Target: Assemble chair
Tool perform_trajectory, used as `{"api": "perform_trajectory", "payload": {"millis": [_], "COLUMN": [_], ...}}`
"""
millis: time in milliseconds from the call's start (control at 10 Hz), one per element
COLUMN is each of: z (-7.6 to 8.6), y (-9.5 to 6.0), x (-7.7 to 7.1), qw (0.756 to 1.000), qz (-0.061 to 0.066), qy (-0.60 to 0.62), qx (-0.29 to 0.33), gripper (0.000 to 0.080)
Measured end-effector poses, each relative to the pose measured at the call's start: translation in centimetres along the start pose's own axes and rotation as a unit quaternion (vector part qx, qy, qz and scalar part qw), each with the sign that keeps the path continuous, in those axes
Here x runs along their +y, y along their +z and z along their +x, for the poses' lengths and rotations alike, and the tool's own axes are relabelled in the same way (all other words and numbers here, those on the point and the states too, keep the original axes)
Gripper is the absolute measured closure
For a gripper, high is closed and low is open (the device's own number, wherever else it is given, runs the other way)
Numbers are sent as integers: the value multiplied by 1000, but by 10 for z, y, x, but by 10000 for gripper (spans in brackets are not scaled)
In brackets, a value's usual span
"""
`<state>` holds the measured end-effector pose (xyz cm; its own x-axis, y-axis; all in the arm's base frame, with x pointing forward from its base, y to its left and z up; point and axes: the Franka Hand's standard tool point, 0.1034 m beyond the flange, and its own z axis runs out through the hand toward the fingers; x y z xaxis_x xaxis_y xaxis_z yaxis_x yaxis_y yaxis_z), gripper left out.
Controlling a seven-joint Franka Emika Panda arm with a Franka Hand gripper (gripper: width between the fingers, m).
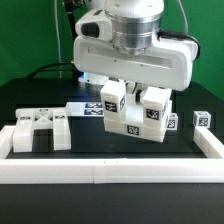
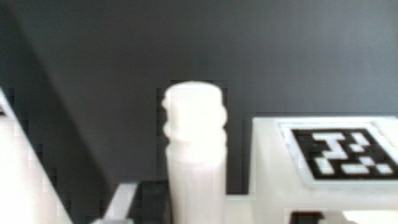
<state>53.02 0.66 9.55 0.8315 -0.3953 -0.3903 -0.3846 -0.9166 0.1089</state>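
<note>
The chair parts are matte white tagged blocks. Two chunky upright pieces [image 1: 115, 100] [image 1: 152, 104] stand on a tagged base block [image 1: 135, 124] at the table's middle. My gripper [image 1: 133, 92] hangs low right above and between them, its fingertips hidden in the exterior view. In the wrist view a ridged white bar [image 2: 192, 140] with a rounded end runs straight out from between the jaws, and the jaws look closed on it. A tagged slab [image 2: 338, 152] lies right beside the bar. A flat cross-braced chair part [image 1: 40, 131] lies at the exterior view's left.
The marker board [image 1: 86, 108] lies behind the loose part. A small tagged cube [image 1: 202, 119] sits at the exterior view's right. A plain white border rail [image 1: 110, 172] runs along the front and up both sides.
</note>
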Motion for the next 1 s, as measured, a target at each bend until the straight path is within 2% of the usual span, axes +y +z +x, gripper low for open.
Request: {"api": "perform_trajectory", "payload": {"millis": [300, 400, 500, 700, 800, 1000], "z": [0, 1, -8, -5, -7, -6], "y": [6, 6, 4, 6, 8, 14], "x": [14, 15, 18, 21, 26, 34], "qw": [996, 995, 991, 984, 979, 968], "qz": [-24, -25, -25, -7, -4, -13], "qy": [13, 9, 3, -1, 4, 13], "qx": [-81, -95, -133, -180, -205, -252], "gripper": [545, 545, 545, 545, 545, 545]}}
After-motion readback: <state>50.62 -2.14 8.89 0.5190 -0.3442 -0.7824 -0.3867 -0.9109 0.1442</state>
